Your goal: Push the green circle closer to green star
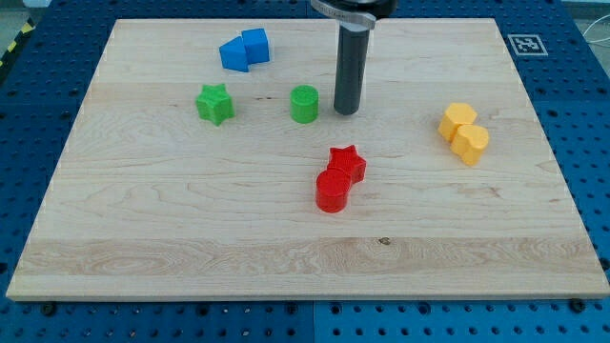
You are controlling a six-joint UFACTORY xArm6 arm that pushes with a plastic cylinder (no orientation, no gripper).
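Wooden board on a blue pegboard bench, seen from one long side, w/ a small printed marker square (522, 44) at the view's top right corner. From the view's top edge a dark rod comes straight down; my tip (346, 110) rests on the wood in the upper middle of the board. No jaws here, just a plain rod end, so nothing to spread or pinch, & it holds nothing. Just to the view's left of the tip, near but w/ a sliver of wood showing between, sits the green circle (304, 104), a short upright cylinder. Farther along roughly the same line, again to the view's left, is the green star (215, 103), well apart from the circle. So tip, circle & star lie nearly in a row across the view, tip on the far side of the circle from the star: a straight push toward the view's left looks like what the task needs, prob. w/ little sideways correction. Circle is round, so an off-centre touch could roll it off line toward top or bottom. Outward from there: two blue blocks (244, 50) touching each other, above the star toward the view's top; a red star (346, 163) & red circle (332, 191) pressed together below the tip, mid-board; two yellow blocks (463, 132) touching, at the view's right. None sits between circle & star.
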